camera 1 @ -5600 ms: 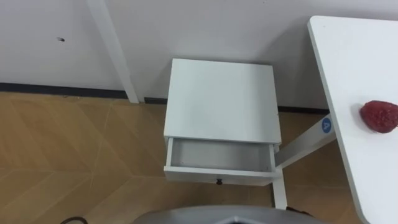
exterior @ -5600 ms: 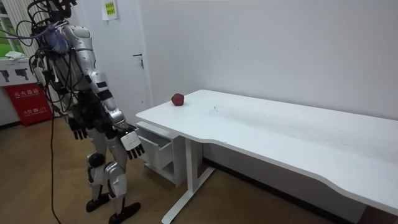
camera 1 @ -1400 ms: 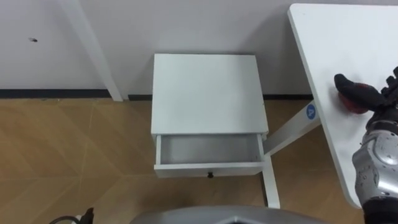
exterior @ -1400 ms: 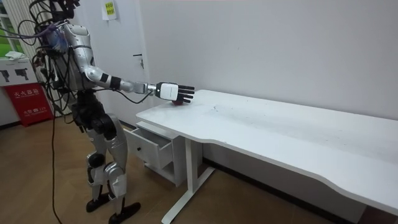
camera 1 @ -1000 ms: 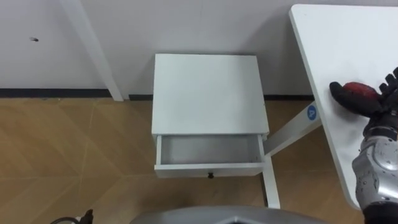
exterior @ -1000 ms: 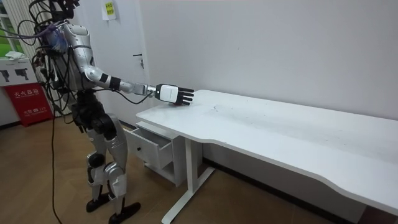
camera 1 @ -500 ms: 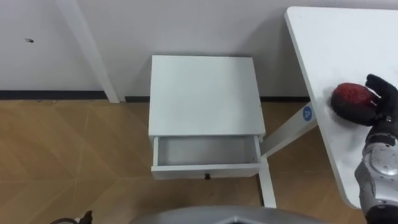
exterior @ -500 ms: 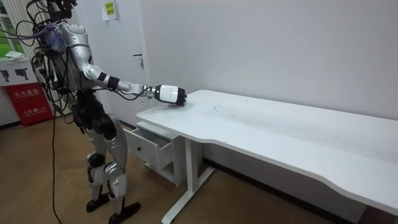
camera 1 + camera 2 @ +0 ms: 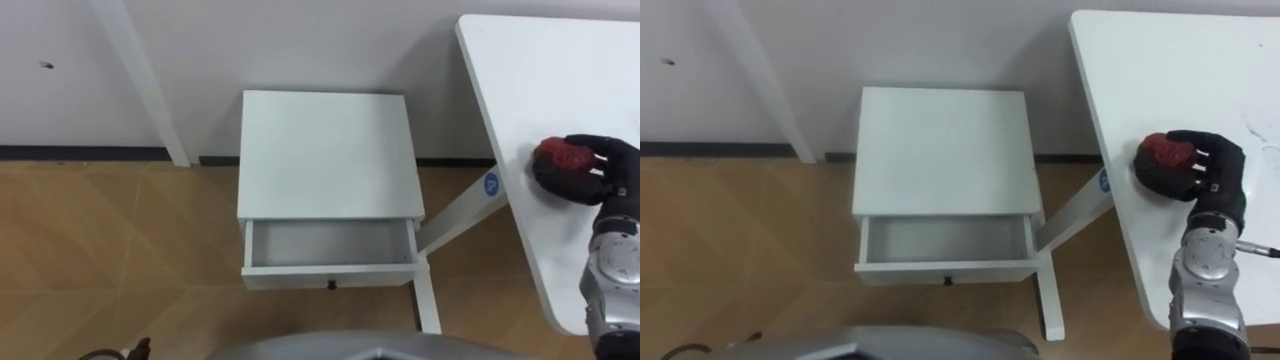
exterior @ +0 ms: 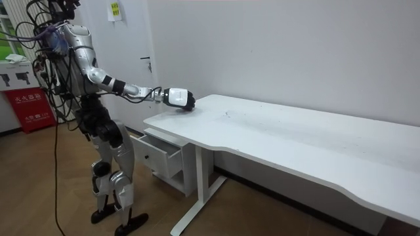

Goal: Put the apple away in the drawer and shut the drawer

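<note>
White table [image 9: 560,70]: robot stands at its end, right arm stretched out over the near corner. Low white cabinet [image 9: 325,150] against the wall, just beside the table leg, top bare. Its single drawer [image 9: 330,272] is pulled out toward the robot; the drawer floor shows bare, nothing in it, walls low, mouth wide and shallow. Right hand [image 9: 608,170] lies on the tabletop near the edge, dark fingers curled round the apple [image 9: 558,155] from the far side and above, thumb on the near side. The apple is dark red, rather lumpy than round, and whether it has lifted off the table cannot be told. Judgement: light, firm, not easily crushed, but the skin is likely smooth and the shape uneven, so it may roll or squirt out of a shallow pinch; best held round its widest girth with fingers and thumb opposed, as here, and set low into the drawer rather than dropped. Small dark knob [image 9: 331,284] at the middle of the drawer front; a flat push on the front should do for closing.
</note>
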Tool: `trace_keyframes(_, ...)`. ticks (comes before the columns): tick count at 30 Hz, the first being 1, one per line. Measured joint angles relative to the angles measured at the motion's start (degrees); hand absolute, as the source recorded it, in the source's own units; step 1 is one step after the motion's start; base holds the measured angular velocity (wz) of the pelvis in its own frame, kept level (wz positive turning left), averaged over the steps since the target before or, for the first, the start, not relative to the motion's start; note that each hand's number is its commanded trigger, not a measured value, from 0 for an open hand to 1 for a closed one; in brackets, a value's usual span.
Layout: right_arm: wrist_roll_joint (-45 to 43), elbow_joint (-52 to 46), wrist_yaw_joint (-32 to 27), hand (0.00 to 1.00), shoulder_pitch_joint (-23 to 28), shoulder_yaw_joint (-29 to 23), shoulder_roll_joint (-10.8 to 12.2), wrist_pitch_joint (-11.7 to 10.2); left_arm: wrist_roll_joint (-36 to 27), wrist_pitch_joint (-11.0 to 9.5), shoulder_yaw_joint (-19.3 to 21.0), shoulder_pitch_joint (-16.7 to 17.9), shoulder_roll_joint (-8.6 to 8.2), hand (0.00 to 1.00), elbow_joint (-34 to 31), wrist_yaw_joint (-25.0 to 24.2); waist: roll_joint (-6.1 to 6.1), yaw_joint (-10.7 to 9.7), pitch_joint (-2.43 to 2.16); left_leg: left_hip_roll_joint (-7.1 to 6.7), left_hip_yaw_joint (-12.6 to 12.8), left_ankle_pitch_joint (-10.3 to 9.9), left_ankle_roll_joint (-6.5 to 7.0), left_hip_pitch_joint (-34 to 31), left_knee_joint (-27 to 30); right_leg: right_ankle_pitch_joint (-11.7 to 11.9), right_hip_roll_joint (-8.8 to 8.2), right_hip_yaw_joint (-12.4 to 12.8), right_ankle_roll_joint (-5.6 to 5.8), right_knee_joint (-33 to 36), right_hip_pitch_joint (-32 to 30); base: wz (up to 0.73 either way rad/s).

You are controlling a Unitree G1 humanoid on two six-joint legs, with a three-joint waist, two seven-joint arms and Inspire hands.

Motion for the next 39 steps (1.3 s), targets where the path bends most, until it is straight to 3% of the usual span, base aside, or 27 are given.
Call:
trace_keyframes(6,-4.5,-3.2,0.2,1.0,0.0,5.2,0.2,0.0,0.2,0.3,-1.1,-0.8,0.21,0.0,0.0,0.0,-0.08,0.4,-0.01,0.02,0.1,0.0,-0.01,-0.1,0.0,0.0,-0.05,-0.7,-0.02,0.0,-0.1,0.0)
trace_keyframes(10,-9.1,-8.1,1.8,1.0,0.2,9.8,2.4,0.7,0.5,0.3,-2.6,-1.6,0.13,0.0,0.0,-0.1,0.0,1.8,-0.01,0.0,-0.5,0.0,-0.04,-0.2,0.1,0.0,0.0,-0.7,-0.04,0.0,-0.1,0.02)
trace_keyframes(13,-10.0,-8.6,6.7,1.0,0.4,16.0,2.6,2.0,0.5,0.3,-3.6,-2.4,0.33,0.0,0.1,-0.7,0.2,2.2,0.11,-0.14,-1.9,0.0,-0.04,-0.8,0.5,0.0,-0.08,-1.6,-0.04,0.0,-0.1,0.21)
trace_keyframes(17,-13.7,-8.6,13.3,1.0,1.2,24.2,3.1,2.6,0.8,0.1,-3.7,-4.1,0.31,0.0,0.3,-1.9,1.22,5.0,0.68,-0.29,-2.4,0.0,-0.04,-1.8,1.0,0.0,-0.27,-2.7,-0.04,-0.1,-0.6,0.13)
trace_keyframes(19,-14.9,-8.7,15.3,1.0,1.2,25.9,3.1,2.6,1.2,-0.1,-3.6,-4.5,0.37,0.0,0.2,-2.0,1.7,5.1,0.5,-0.37,-3.2,0.0,-0.04,-2.3,0.9,0.0,-0.37,-3.7,-0.04,-0.1,-0.6,0.21)
trace_keyframes(25,-15.2,-8.9,18.7,1.0,1.1,26.6,3.0,2.6,1.2,-0.3,-3.6,-4.6,0.37,0.0,0.2,-2.1,0.99,6.6,0.03,-0.14,-3.3,0.1,-0.17,-2.3,1.0,0.0,-0.32,-4.6,-0.03,0.0,-0.4,0.12)
trace_keyframes(27,-15.2,-8.9,19.0,1.0,1.1,26.8,3.0,2.6,1.2,-0.3,-3.6,-4.7,0.38,0.0,0.2,-2.0,0.88,6.8,0.08,-0.19,-3.4,0.1,-0.17,-2.3,1.0,0.0,-0.42,-4.6,-0.03,0.0,-0.3,0.07)
trace_keyframes(32,-15.3,-9.0,20.4,1.0,1.0,27.7,3.0,2.5,1.1,-0.6,-3.7,-6.2,0.46,0.0,0.2,-1.9,0.04,7.4,0.8,-0.28,-3.6,0.1,-0.17,-2.8,1.0,0.0,-0.53,-4.5,-0.03,-0.1,-0.4,0.09)
trace_keyframes(38,-15.4,-9.0,21.0,1.0,1.0,28.3,3.0,2.5,1.1,-1.0,-4.8,-6.7,0.47,0.0,0.3,-1.9,0.11,7.8,0.85,-0.31,-4.1,0.1,-0.17,-3.3,1.1,0.0,-0.51,-4.6,-0.02,-0.1,-0.5,0.07)
trace_keyframes(39,-15.5,-9.0,21.0,0.73,0.9,28.3,3.0,2.5,1.1,-1.0,-4.8,-6.6,0.47,0.0,0.3,-1.9,0.14,7.8,0.87,-0.31,-4.2,0.1,-0.17,-3.3,1.1,0.0,-0.51,-4.7,-0.02,-0.1,-0.5,0.04)
